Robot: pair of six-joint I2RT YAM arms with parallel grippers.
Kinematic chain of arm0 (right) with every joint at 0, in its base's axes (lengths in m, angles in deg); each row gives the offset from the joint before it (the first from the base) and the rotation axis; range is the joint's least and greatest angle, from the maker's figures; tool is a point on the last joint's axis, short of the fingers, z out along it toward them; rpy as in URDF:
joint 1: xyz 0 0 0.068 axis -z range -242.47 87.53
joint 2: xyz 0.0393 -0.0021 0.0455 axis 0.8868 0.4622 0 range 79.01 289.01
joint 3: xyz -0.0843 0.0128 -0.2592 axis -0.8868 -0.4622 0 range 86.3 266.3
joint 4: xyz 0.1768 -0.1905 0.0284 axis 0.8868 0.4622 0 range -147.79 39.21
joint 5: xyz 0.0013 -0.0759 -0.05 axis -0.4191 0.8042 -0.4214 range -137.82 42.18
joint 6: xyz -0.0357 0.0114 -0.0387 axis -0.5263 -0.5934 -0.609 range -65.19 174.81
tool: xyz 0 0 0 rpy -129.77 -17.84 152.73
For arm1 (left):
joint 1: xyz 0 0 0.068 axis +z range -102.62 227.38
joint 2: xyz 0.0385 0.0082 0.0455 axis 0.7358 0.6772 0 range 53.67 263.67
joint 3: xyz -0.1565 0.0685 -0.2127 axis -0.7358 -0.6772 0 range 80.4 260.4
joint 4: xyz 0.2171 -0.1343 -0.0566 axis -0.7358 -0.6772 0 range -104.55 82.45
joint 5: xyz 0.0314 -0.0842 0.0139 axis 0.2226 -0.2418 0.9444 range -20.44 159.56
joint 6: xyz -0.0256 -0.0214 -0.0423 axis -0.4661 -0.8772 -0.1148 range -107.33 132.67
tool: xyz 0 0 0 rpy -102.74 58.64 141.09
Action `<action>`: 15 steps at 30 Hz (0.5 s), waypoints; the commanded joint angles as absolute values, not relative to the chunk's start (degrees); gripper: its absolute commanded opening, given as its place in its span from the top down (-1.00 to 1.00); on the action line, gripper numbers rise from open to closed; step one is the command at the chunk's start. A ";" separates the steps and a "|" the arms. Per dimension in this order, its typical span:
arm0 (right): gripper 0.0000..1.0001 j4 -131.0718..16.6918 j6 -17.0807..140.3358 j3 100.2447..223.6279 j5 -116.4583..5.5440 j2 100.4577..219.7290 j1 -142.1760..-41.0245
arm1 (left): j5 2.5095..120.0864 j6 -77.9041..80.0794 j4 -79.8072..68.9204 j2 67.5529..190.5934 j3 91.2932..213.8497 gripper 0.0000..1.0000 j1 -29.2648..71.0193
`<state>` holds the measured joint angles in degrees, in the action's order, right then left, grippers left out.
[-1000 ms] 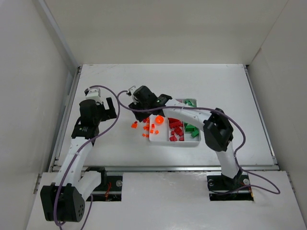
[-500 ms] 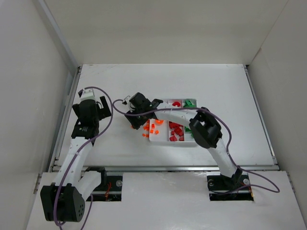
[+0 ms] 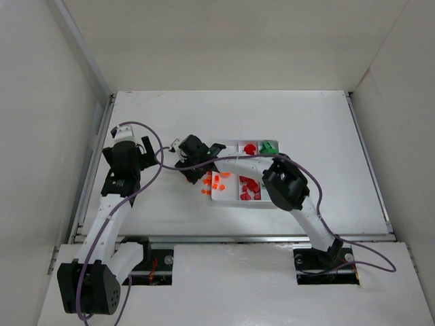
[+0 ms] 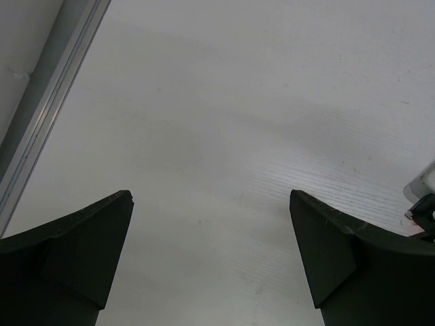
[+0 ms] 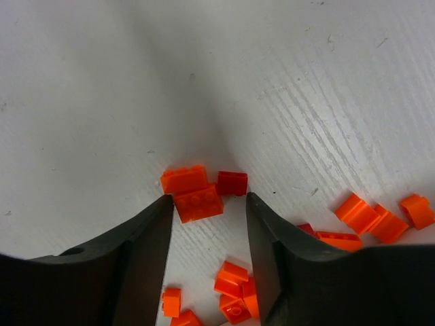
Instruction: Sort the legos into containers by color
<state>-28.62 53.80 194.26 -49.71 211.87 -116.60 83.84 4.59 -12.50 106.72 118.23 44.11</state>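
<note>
Since a sec ago the rt gripper (image 5: 208, 198) had come down beside the shallow white 3-compartment plastic tray (image 3: 231, 202). Its jaws, half-open, straddled a tiny bright-orange plastic lego brick (image 5: 198, 203) on the table (image 3: 306, 122) just beside the tray. Prob. light, stiff, slick: pinch the flat sides. Left gripper (image 4: 209, 197) was wide, empty.

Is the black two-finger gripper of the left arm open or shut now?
Open. The left gripper has its jaws far apart, only bare white table between them.

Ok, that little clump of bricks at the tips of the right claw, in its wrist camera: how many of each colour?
orange bricks: 2
red brick: 1
total: 3
</note>
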 commanded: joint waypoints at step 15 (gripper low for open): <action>1.00 -33.33 55.94 189.94 -49.65 204.63 -118.46 | 87.75 3.79 -10.10 104.82 117.49 -1.00 44.21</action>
